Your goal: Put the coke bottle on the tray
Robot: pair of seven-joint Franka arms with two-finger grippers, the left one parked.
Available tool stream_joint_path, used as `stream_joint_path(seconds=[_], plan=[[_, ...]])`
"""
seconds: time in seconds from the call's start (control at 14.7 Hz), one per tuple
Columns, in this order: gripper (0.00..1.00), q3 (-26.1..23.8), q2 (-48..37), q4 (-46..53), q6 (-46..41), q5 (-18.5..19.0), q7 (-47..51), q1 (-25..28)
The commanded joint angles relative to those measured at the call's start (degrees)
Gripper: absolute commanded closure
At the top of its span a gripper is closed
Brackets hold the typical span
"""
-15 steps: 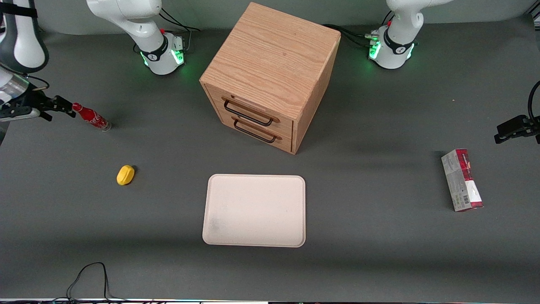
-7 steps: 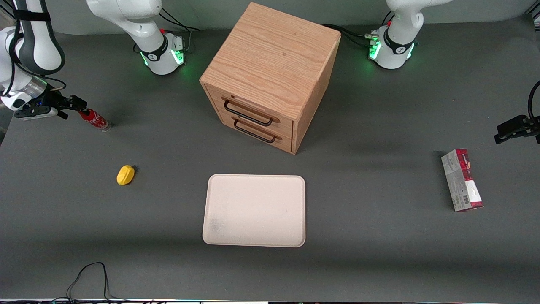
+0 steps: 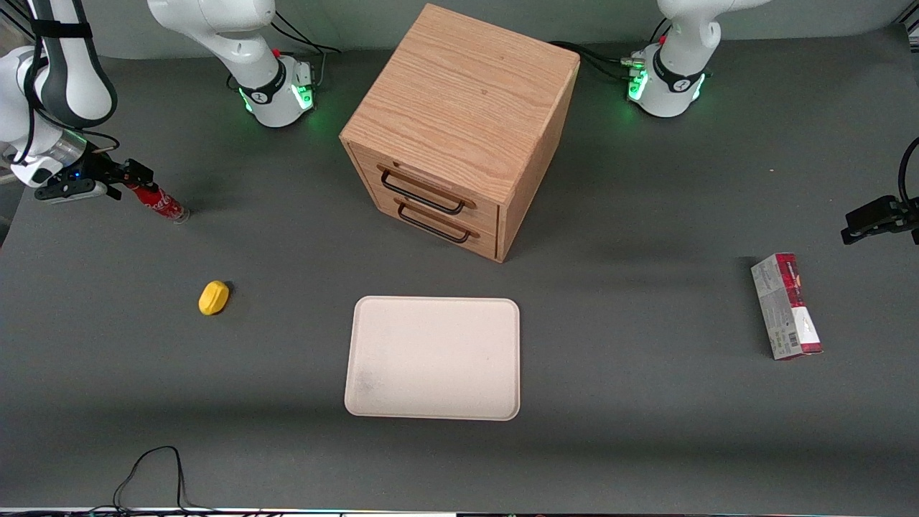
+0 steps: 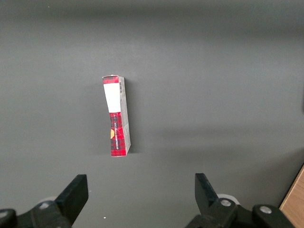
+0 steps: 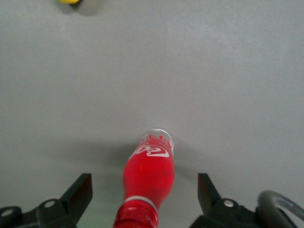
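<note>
**Toward the working arm's end: hand open around the bottle top**

At the working arm's end of the worktop (image 3: 646, 445), the coke bottle (image 3: 159, 202) stands on the grey surface, close to the worktop's edge. The hand (image 3: 128, 176) sits at the bottle's capped end, its two fingers (image 5: 78, 194) spread wide with the neck and cap between them. In the wrist view clear gaps show on both sides of the bottle, so the fingers are open and not touching it.

The tray (image 3: 432, 357) lies flat near the middle of the worktop, nearer the front camera than the wooden cabinet (image 3: 459, 129), and nothing lies in it. It is well apart from the bottle. The cabinet has two drawers (image 3: 431, 208), both shut, with dark handles on the front.

A small yellow object (image 3: 214, 297) rests between the bottle and the tray, nearer the front camera than the bottle and apart from both. Bare grey surface lies between the bottle, the yellow object and the tray's nearest rim.

A red-and-grey carton (image 3: 786, 306) lies toward the parked arm's end of the worktop, well apart from the tray. A black cable (image 3: 147, 467) loops at the worktop's edge nearest the front camera.
</note>
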State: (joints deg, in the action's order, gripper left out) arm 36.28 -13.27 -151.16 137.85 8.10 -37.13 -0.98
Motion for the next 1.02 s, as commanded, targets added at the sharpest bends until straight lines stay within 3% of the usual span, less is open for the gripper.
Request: stream_joint_path(seconds=[0.0, 0.2, 0.68, 0.75, 0.95], plan=[[0.06, -0.1, 0.0, -0.5, 0.8, 1.7, 0.1, -0.7], [0.18, -0.1, 0.1, -0.8, 0.7, 1.7, 0.2, -0.6], [0.94, -0.2, 0.2, -0.8, 0.3, 3.8, 4.6, -0.6], [1.0, -0.3, 0.3, -0.6, 0.2, 3.8, 4.9, -0.5], [1.0, -0.7, 1.0, 0.0, 0.1, 3.8, 5.9, -0.5]])
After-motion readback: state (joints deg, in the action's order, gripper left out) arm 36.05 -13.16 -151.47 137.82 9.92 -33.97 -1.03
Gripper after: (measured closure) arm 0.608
